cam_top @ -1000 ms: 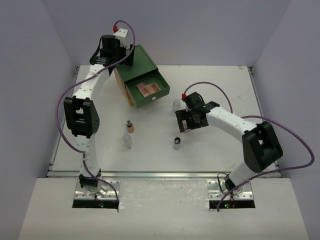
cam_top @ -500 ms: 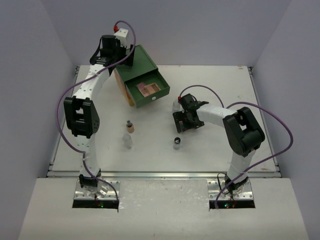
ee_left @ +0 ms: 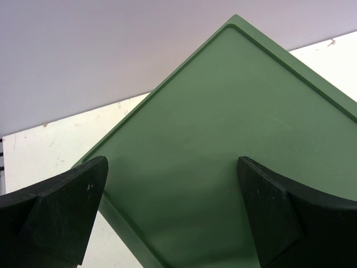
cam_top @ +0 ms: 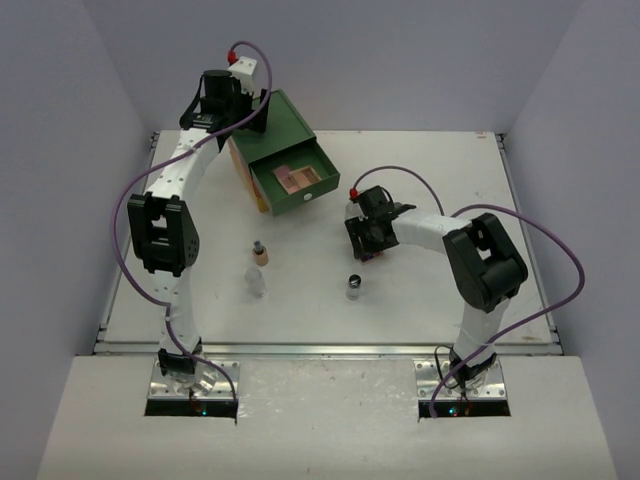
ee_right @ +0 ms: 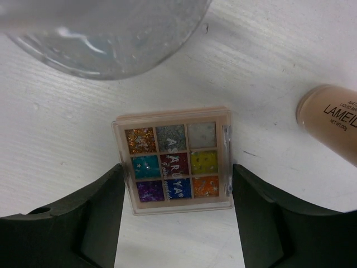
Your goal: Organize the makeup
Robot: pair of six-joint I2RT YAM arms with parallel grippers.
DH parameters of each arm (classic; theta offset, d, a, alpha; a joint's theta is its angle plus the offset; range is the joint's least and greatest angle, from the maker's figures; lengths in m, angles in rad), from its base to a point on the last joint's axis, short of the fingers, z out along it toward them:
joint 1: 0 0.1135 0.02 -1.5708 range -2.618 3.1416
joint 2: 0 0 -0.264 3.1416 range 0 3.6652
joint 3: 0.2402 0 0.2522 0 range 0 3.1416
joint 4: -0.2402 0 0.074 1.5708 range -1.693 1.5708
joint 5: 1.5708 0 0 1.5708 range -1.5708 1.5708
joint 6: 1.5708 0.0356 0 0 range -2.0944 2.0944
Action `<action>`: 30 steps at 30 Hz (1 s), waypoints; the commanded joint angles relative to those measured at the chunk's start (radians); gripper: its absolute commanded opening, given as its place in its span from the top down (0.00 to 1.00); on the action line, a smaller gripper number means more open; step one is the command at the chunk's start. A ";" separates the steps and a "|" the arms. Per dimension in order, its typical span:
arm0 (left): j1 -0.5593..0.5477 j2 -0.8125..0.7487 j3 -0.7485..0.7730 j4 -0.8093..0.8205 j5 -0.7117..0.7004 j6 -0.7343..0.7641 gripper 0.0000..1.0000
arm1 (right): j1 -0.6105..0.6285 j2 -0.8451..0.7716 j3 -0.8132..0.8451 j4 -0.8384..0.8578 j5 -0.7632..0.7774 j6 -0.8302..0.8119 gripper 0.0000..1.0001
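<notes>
In the right wrist view a flat square multicolour palette (ee_right: 174, 161) lies on the white table. My right gripper (ee_right: 175, 174) is closed on the palette, one finger against each side of it. A clear jar (ee_right: 106, 39) stands just beyond it and a tan bottle (ee_right: 330, 120) lies to its right. From above, my right gripper (cam_top: 366, 236) is low at the table's middle, beside the clear jar (cam_top: 352, 209). My left gripper (ee_left: 172, 163) is open and empty over the green chest top (ee_left: 234, 128). A pink-brown palette (cam_top: 298, 178) lies in the open drawer.
The green chest (cam_top: 285, 125) stands at the back left with its drawer (cam_top: 322, 187) pulled out. A tan capped bottle (cam_top: 259, 254) and a clear jar (cam_top: 257, 283) stand left of centre. A black-capped jar (cam_top: 354, 287) stands just in front of my right gripper.
My right gripper has moved a little left and farther back, toward the clear jar, and its arm has folded in. The left arm has not moved.
</notes>
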 commanded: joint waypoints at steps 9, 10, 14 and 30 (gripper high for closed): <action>0.003 0.002 0.004 -0.026 -0.029 0.029 0.00 | 0.027 -0.139 -0.132 0.049 0.050 -0.045 0.66; 0.002 0.002 0.005 -0.026 -0.029 0.028 0.00 | 0.036 -0.173 -0.129 0.035 0.047 -0.050 0.67; 0.003 0.004 0.011 -0.026 -0.027 0.029 0.00 | 0.069 -0.291 -0.104 0.002 0.049 -0.062 0.67; 0.003 0.012 0.014 -0.026 -0.026 0.015 0.00 | 0.147 -0.272 0.519 0.009 -0.120 -0.191 0.69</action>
